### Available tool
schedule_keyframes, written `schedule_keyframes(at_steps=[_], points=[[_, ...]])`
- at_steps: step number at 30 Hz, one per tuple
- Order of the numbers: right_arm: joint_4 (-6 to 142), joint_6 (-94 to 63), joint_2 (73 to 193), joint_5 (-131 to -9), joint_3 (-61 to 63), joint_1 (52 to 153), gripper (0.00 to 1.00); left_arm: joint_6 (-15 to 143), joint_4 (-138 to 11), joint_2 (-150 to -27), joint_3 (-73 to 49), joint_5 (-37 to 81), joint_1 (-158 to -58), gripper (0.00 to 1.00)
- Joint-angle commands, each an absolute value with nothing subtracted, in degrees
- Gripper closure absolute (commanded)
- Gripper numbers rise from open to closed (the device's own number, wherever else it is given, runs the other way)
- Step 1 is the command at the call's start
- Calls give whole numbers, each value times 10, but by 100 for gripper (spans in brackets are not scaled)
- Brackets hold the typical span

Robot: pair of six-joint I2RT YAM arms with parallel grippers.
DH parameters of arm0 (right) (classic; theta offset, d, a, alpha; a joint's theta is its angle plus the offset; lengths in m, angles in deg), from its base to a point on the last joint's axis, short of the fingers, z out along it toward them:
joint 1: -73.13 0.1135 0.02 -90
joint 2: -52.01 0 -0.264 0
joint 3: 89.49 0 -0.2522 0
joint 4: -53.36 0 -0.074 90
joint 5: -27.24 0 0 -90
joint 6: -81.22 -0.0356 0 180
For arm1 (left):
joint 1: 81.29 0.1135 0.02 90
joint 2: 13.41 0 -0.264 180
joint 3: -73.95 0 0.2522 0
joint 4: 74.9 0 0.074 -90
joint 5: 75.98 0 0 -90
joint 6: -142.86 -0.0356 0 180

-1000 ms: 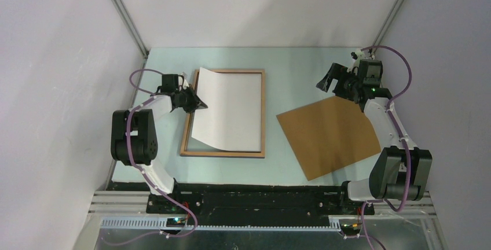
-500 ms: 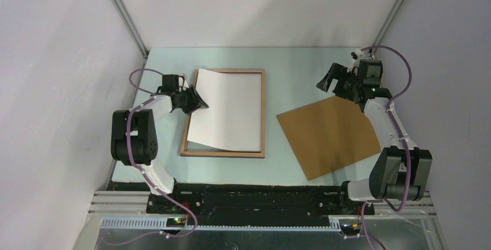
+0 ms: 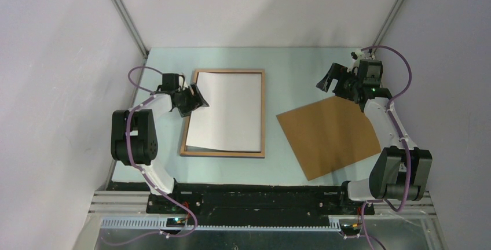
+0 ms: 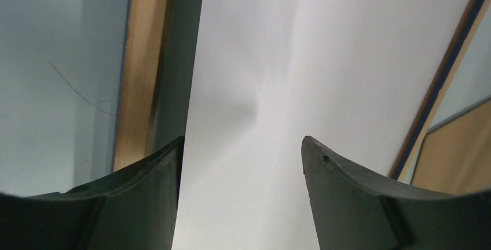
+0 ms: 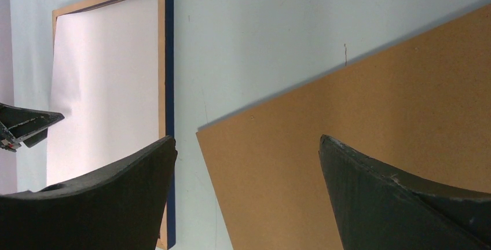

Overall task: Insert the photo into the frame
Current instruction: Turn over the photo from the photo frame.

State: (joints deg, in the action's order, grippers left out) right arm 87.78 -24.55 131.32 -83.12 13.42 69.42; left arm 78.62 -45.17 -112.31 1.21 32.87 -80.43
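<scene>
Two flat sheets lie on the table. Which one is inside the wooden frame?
The white one: the photo, blank side up, lies in the frame. The brown backing board lies apart to the right, with no border around it.

The photo (image 3: 226,111) shows a plain white, unprinted face. The frame (image 3: 263,114) border is light wood-brown on its upper face and dark blue along its outer side edge. The backing board (image 3: 327,137) is uniform mid-brown. The table (image 3: 301,65) is pale blue-green. The left arm (image 3: 134,137) and right arm (image 3: 399,172) are black and white, with purple cables (image 3: 409,75).
</scene>
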Motion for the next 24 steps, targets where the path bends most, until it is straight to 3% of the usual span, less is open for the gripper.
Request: schedule_keyframes(at_steps=[1, 13, 24], points=[[863, -235, 1312, -827, 135, 698, 3, 763, -445, -1095, -14, 294, -808, 23], [869, -228, 1304, -818, 136, 697, 2, 742, -443, -1035, -7, 216, -807, 20], [885, -160, 1273, -779, 143, 692, 2, 702, -447, -1022, -19, 238, -896, 19]])
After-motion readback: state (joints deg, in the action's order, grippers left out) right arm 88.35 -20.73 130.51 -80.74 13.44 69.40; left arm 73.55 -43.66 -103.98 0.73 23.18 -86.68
